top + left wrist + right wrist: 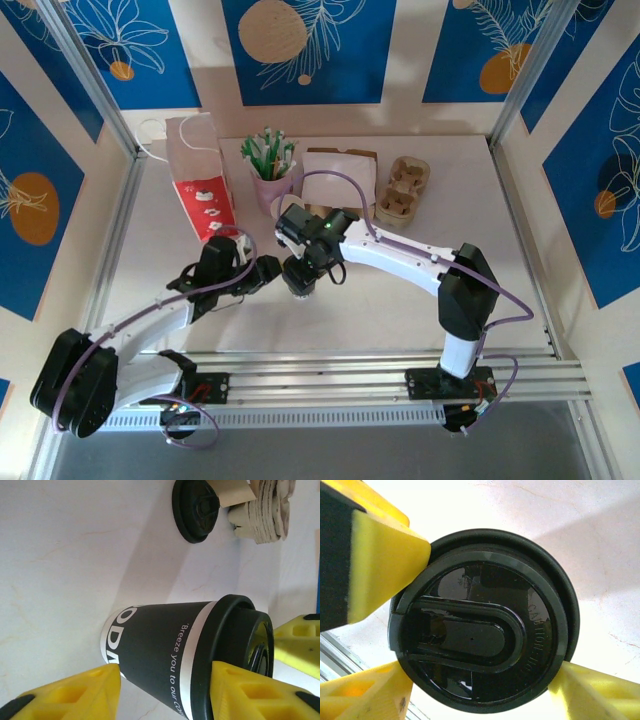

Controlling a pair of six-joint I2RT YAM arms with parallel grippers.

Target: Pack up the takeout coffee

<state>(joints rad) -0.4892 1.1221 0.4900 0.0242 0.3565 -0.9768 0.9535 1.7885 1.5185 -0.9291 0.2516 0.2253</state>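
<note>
r gripper (pixel 493 615) part open over takeout coffee (pixel 160 650) lid (pixel 470 635), right under its wrist. l gripper (pixel 166 672) half open, nothing clamped, cup side just beyond its fingertips.

The scene is lit brightly and evenly from above, and only faint, soft shadows are cast on the surface (pixel 400 310). Around the takeout coffee (pixel 165 655) the surface is almost washed out to white, and a broad grey shadow is thrown beside it. Glossy reflections are seen on its lid (pixel 480 625). Next to the lid, the fingers (pixel 75 695) of the left tool (pixel 166 672) and those of the right tool (pixel 482 675) are rendered slightly soft, close to the lens.
</note>
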